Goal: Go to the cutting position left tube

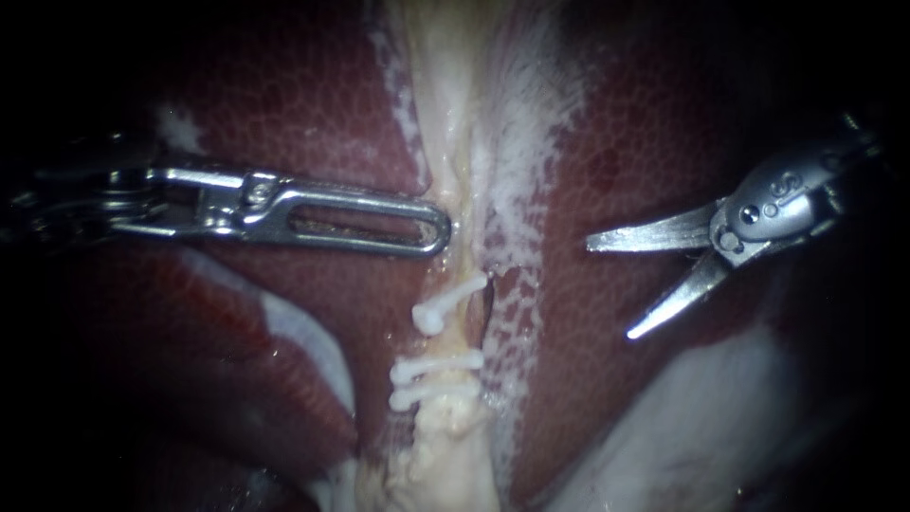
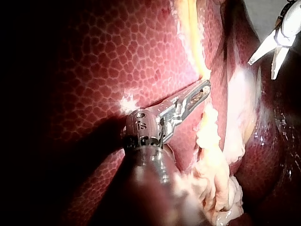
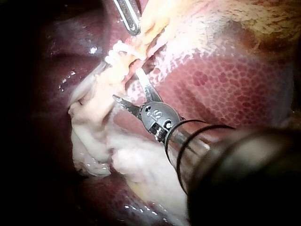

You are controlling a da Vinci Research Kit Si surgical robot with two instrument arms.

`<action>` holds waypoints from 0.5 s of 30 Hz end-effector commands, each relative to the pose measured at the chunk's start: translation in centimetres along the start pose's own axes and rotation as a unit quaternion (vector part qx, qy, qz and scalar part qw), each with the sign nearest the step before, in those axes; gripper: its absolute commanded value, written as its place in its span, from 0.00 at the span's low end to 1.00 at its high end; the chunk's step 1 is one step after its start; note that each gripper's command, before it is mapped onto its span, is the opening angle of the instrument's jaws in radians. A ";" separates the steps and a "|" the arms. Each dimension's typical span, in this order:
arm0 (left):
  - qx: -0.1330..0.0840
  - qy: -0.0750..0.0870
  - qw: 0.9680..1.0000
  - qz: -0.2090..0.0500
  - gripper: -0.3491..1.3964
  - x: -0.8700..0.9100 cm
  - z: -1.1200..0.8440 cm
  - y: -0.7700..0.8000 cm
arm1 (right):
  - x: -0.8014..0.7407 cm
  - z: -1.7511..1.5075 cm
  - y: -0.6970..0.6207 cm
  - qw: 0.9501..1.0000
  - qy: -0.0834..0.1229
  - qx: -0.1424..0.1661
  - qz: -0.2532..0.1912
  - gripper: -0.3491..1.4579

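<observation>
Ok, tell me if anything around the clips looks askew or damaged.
The upper clip sits askew: it slants across the tube, while the two lower clips lie nearly level and parallel. A dark slit shows in the tissue right beside the slanted clip. Nothing else stands out.

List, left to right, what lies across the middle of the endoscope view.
Left instrument → pale tube bearing white clips lower down → a stretch of liver → right instrument, its jaws open.
</observation>
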 end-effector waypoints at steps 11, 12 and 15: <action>0.000 0.000 1.000 0.000 0.00 0.00 -0.01 0.00 | 0.00 0.02 0.01 1.000 0.000 -0.001 0.000 0.98; 0.000 0.000 1.000 0.000 0.00 0.00 -0.01 0.00 | -0.01 0.03 0.01 1.000 0.000 -0.001 0.003 0.98; 0.001 0.000 1.000 0.000 0.00 -0.01 -0.03 -0.01 | -0.04 0.06 0.00 1.000 0.001 -0.001 0.017 0.98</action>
